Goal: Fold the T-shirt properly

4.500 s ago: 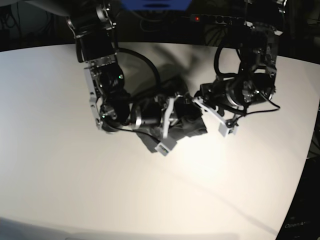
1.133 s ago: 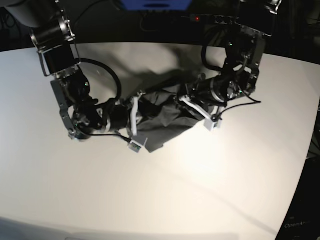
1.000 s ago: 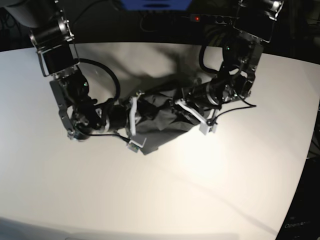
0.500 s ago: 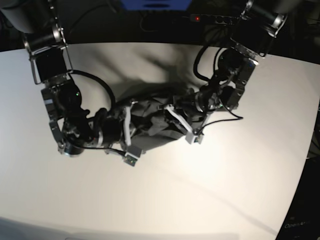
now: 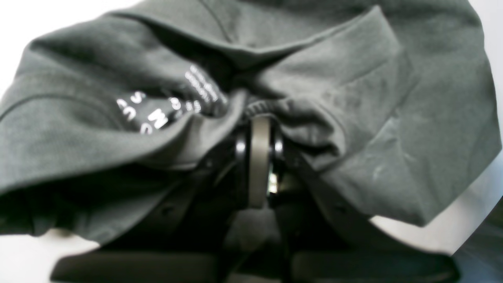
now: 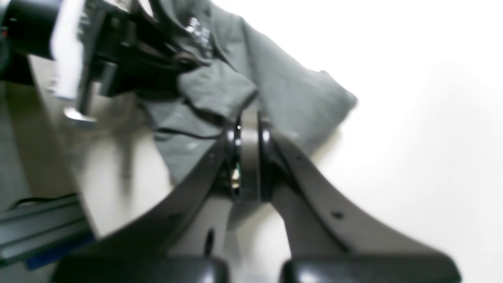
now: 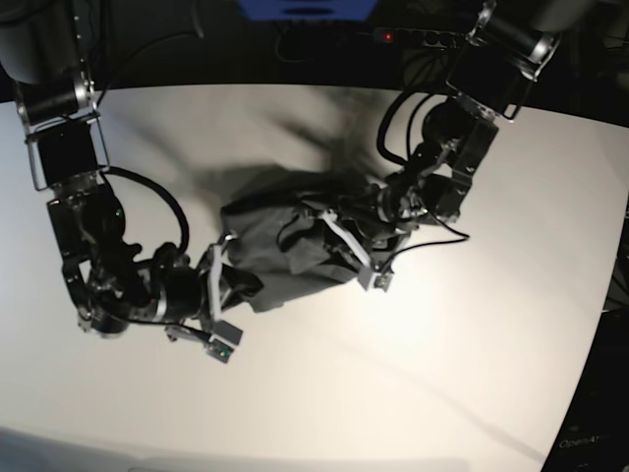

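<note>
Left gripper pinched tight on the wrinkled charcoal-grey cotton T-shirt (image 7: 295, 251) mid-table, near the printed neck label (image 5: 165, 110), right gripper (image 6: 248, 122) shut and empty above it, likely to spread it.

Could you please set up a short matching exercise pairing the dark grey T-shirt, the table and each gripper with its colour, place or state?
Column one:
1. dark charcoal-grey cotton T-shirt
2. left gripper
3. right gripper
4. white table

Column two:
A. bare and pale, carrying everything
B. shut on cloth near the printed neck label
C. bunched and wrinkled between the two arms
D. shut and empty above the cloth, with the other arm in its camera's view

Pairs: 1-C, 2-B, 3-D, 4-A
</note>
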